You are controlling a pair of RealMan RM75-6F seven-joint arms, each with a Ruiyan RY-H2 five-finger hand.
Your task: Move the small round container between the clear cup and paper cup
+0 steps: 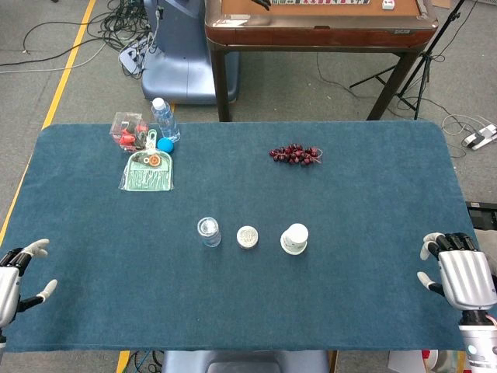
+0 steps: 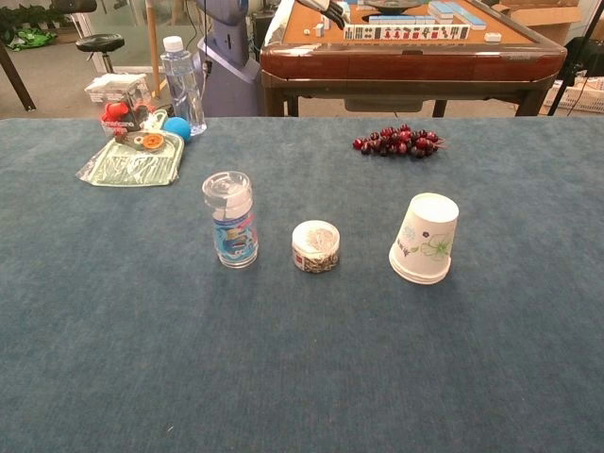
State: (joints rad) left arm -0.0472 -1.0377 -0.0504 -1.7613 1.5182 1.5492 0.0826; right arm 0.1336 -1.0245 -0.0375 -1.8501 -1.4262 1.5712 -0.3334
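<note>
The small round container stands on the blue table between the clear cup on its left and the upturned paper cup on its right. My right hand hangs at the table's right front edge, far from the cups, holding nothing with its fingers loosely curled. At the left front corner my left hand is open and empty. Neither hand shows in the chest view.
A bunch of dark red grapes lies behind the cups. At the back left sit a water bottle, a green packet, a blue ball and a small clear box. A wooden table stands beyond the far edge.
</note>
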